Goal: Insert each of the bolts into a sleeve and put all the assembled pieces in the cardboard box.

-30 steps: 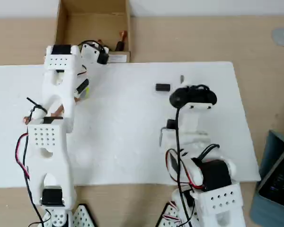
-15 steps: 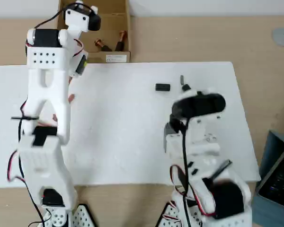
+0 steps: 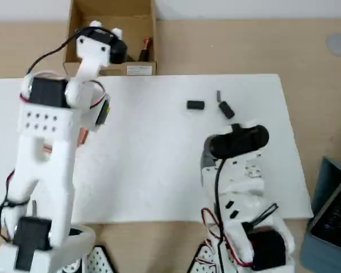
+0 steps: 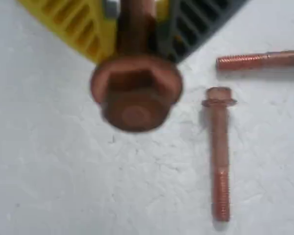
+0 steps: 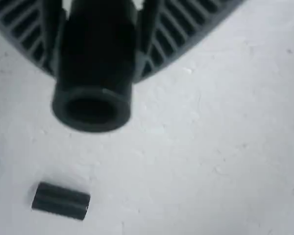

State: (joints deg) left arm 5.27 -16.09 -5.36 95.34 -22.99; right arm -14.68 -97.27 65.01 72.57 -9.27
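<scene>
The left gripper [image 4: 137, 29] is clamped on a copper bolt [image 4: 135, 95], one yellow finger [image 4: 68, 27] and one dark finger [image 4: 201, 17] pressing its shank from either side. The hexagonal flanged head points down toward the white sheet [image 3: 148, 170]. Two loose bolts lie flat on the sheet below it, apart from each other: the nearer bolt [image 4: 218, 152] shows whole, and the farther bolt [image 4: 262, 59] is cut off by the picture's edge.

The right gripper [image 5: 95, 29] is closed on a black sleeve [image 5: 93, 83], dark ribbed fingers on both sides. The open bore faces downward. A loose sleeve [image 5: 60, 200] lies on its side on the sheet near it, not touching.

In the high view the left arm [image 3: 45, 148] stands over the left part of the sheet, its wrist reaching up to the front edge of the cardboard box [image 3: 136, 23]. A copper bolt end [image 3: 82, 135] shows just beside the arm. The right arm [image 3: 238, 170] sits over the right part of the sheet. Two black sleeves lie ahead of it – the flat sleeve [image 3: 195, 104] and the angled sleeve [image 3: 225, 109] – near each other but apart.

The box rests on the wooden table [image 3: 227, 45] against the sheet's far edge. A copper-and-black piece [image 3: 145, 48] lies inside, near its right wall.
</scene>
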